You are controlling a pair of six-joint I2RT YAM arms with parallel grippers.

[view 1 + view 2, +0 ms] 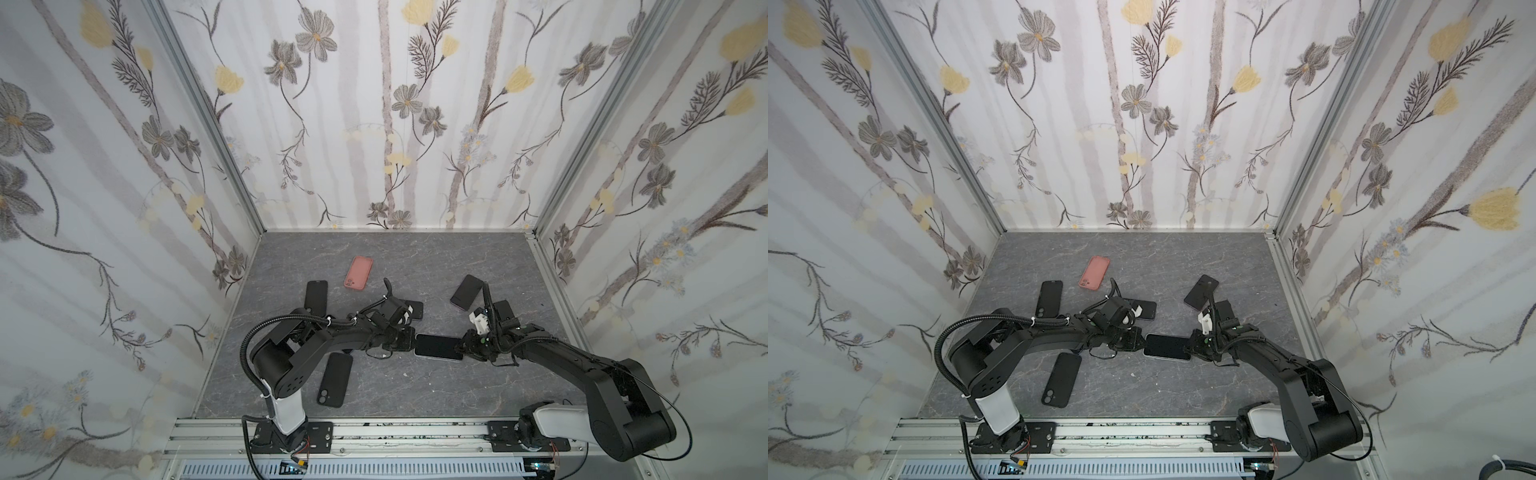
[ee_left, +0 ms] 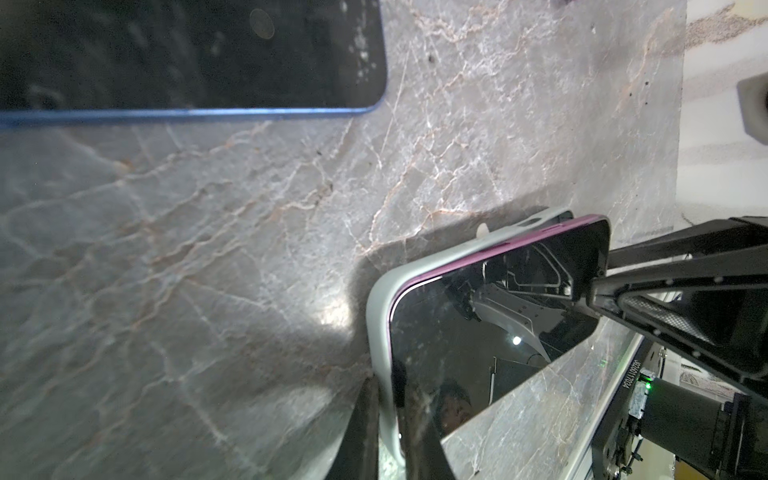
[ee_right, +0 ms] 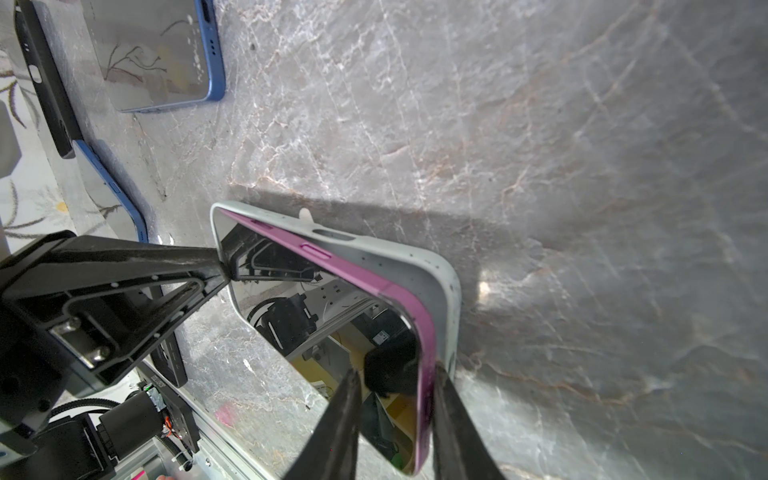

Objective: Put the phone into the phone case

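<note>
Evidently the phone (image 1: 438,347) is only partly seated in the grey phone case (image 2: 380,316). The pair lies on the worktop (image 1: 415,395) about midway between its left and right edges, nearer the front edge than the back. In both wrist views the phone's purple side frame is seen standing above the case wall along one long side, with a side button clear of the lip rather than in its cutout.

The left gripper (image 2: 388,399) is closed narrowly over one short end, one finger outside the case wall and one on the glass, so case and phone are pinched together. The right gripper (image 3: 395,386) is partly open at the opposite end, with one finger on the screen and the other behind the raised purple edge. Whether that second finger sits outside the case or between case and phone cannot be told.

Several faults are judged possible. If that finger is wedged inside the lip, the raised side would be kept from dropping in. If one end were released first, the phone might spring out. Downward pressure on the proud edge could slide the pair across the smooth stone-patterned surface toward the blue-edged phone (image 3: 158,54). A hard squeeze across the glass could also let the fingers slip off.
</note>
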